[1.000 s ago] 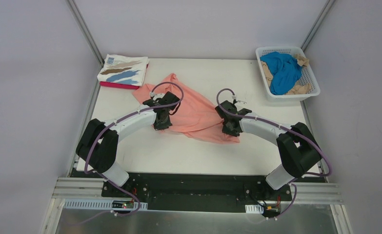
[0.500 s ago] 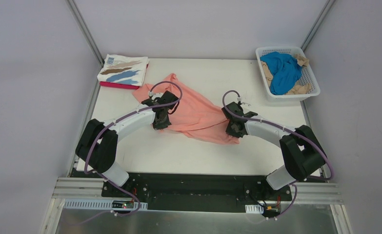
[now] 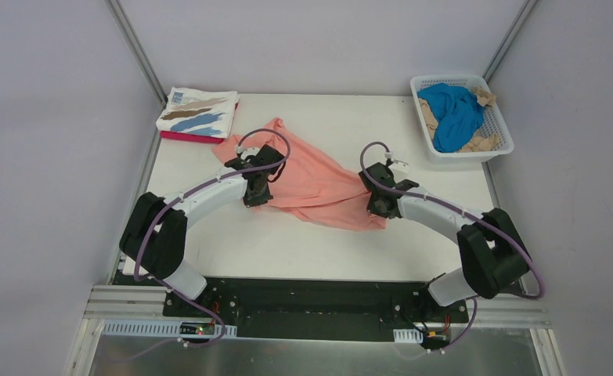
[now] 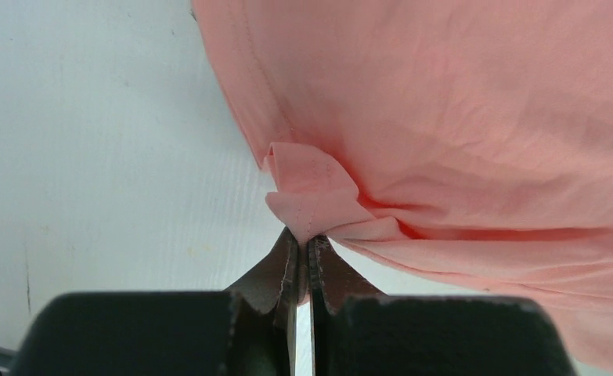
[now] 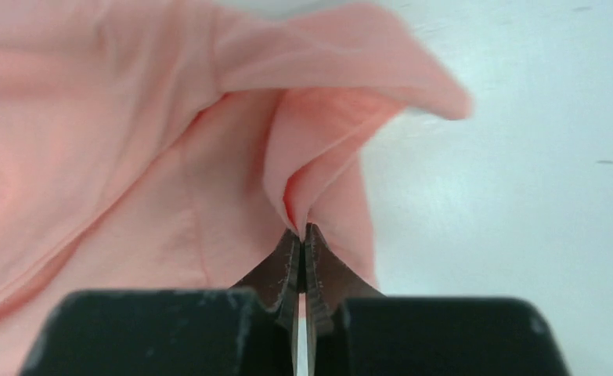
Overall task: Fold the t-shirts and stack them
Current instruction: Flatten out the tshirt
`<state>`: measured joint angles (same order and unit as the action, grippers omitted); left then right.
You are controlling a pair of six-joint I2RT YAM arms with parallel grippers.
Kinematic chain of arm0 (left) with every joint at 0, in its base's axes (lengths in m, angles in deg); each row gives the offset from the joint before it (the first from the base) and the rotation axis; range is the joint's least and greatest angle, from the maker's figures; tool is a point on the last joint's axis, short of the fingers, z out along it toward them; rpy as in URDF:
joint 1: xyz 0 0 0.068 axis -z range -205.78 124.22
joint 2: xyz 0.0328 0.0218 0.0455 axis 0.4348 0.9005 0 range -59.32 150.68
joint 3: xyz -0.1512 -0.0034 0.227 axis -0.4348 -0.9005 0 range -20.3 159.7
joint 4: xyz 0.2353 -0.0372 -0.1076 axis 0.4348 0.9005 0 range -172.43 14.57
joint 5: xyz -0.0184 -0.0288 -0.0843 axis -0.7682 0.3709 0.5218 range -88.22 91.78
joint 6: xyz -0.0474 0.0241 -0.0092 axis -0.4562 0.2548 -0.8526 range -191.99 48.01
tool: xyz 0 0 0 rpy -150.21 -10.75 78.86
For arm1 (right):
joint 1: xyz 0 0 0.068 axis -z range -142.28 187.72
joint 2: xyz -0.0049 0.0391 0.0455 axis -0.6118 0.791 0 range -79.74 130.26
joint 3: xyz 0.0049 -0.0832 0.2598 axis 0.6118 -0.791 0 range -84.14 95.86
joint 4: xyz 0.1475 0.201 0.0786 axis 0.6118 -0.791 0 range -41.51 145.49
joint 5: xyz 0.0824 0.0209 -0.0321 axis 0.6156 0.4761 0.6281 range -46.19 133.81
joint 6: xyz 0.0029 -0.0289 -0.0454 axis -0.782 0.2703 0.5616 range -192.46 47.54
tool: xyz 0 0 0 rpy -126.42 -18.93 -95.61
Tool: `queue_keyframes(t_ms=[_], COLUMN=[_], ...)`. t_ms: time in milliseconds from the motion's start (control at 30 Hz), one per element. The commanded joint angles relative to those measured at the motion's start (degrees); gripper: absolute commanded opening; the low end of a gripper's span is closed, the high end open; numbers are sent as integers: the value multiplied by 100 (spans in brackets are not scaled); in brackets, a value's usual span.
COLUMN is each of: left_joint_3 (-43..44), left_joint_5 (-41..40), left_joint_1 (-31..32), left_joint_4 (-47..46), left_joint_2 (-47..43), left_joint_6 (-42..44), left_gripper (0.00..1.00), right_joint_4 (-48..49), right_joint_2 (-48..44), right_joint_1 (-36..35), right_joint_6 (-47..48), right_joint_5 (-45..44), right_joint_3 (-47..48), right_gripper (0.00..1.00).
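Observation:
The salmon-pink t-shirt (image 3: 311, 182) lies rumpled in the middle of the table. My left gripper (image 3: 257, 189) is shut on its near left hem; the left wrist view shows the pinched fold (image 4: 311, 205) between the fingertips (image 4: 281, 266). My right gripper (image 3: 380, 202) is shut on its right edge; the right wrist view shows a raised fold (image 5: 311, 168) in the jaws. A folded white t-shirt with brown and blue brushstrokes (image 3: 197, 112) lies on a magenta t-shirt (image 3: 187, 137) at the back left. Bright blue (image 3: 453, 113) and tan (image 3: 484, 141) t-shirts sit in the basket.
The white lattice basket (image 3: 506, 133) stands at the back right corner. Grey walls close in the table on the left, back and right. The white table (image 3: 287, 243) runs to the black rail at the arm bases.
My right gripper has moved slightly outward and closed on the salmon-pink t-shirt, while my left gripper has stayed almost in place, keeping hold of it.

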<state>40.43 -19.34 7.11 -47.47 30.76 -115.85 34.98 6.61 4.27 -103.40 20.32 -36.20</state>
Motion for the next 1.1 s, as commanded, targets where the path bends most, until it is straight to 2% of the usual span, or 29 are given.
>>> queue_keyframes(t_ms=[0, 133, 333, 600, 733, 867, 967, 1067], left_joint_3=[233, 334, 666, 2364, 3116, 3781, 4232, 4629], left_joint_5=[-383, -486, -545, -806, -746, -218, 475, 1568], left_joint_1=[-151, -328, -653, -748, -748, -748, -749, -748], left_joint_4=[56, 59, 55, 55, 19, -13, -16, -7], left_joint_2=[-391, -522, -705, -1454, -1997, -2462, -2776, -3094], left_joint_6=[60, 70, 211, 1141, 1675, 2160, 2398, 2530], left_gripper=[0, 0, 0, 0, 0, 0, 0, 0], right_joint_4=[-1213, -1635, -1430, -223, -35, -296, -624, -929], right_joint_2=[-773, -1296, -2050, -2701, -3094, -3450, -3658, -3747], right_joint_1=[205, 641, 1337, 1448, 1452, 1450, 1449, 1447], right_joint_6=[145, 204, 777, 2415, 3119, 3406, 3414, 3360], right_joint_5=[-1380, -1957, -2466, -2479, -1985, -1087, -195, 904], right_joint_3=[184, 84, 146, 1725, 2686, 3725, 4669, 5554], right_gripper=[0, 0, 0, 0, 0, 0, 0, 0])
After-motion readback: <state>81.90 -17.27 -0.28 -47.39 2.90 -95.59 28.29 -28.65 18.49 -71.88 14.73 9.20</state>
